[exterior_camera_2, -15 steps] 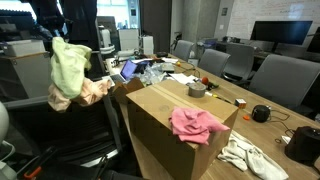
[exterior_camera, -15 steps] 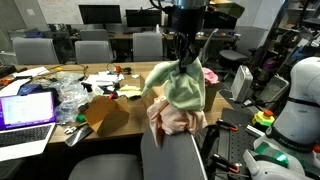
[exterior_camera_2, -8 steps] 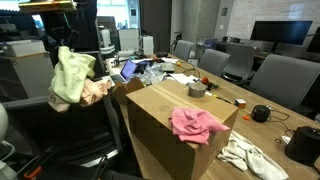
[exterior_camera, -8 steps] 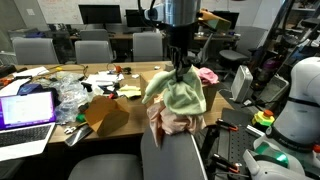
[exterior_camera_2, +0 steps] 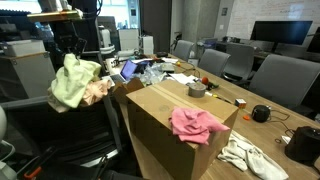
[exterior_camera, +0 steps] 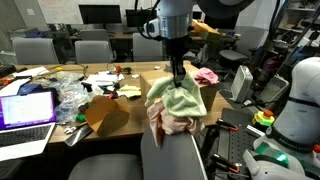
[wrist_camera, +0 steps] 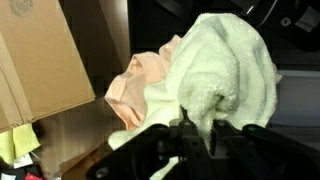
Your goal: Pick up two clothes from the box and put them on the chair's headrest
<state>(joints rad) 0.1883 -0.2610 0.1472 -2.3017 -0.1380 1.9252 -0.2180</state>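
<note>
My gripper (exterior_camera: pixel 176 76) is shut on a light green cloth (exterior_camera: pixel 178 99) and holds it just above the chair's headrest (exterior_camera: pixel 180 150). In the wrist view the green cloth (wrist_camera: pixel 225 70) is pinched between the jaws of my gripper (wrist_camera: pixel 196 128). A peach cloth (exterior_camera: pixel 172 121) lies draped on the headrest under the green one; it also shows in the wrist view (wrist_camera: pixel 140 88) and in an exterior view (exterior_camera_2: pixel 97 90). The green cloth (exterior_camera_2: pixel 70 82) hangs from my gripper (exterior_camera_2: pixel 68 56). A pink cloth (exterior_camera_2: pixel 198 124) lies on the cardboard box (exterior_camera_2: pixel 160 135).
A long table (exterior_camera: pixel 110 125) holds a laptop (exterior_camera: pixel 27 110), crumpled plastic (exterior_camera: pixel 70 98) and papers. Office chairs stand behind it. A white robot body (exterior_camera: pixel 298 100) stands at the right. A white cloth (exterior_camera_2: pixel 245 155) lies next to the box.
My gripper has come down with the green cloth, so it now hangs lower and rests closer over the peach cloth on the headrest.
</note>
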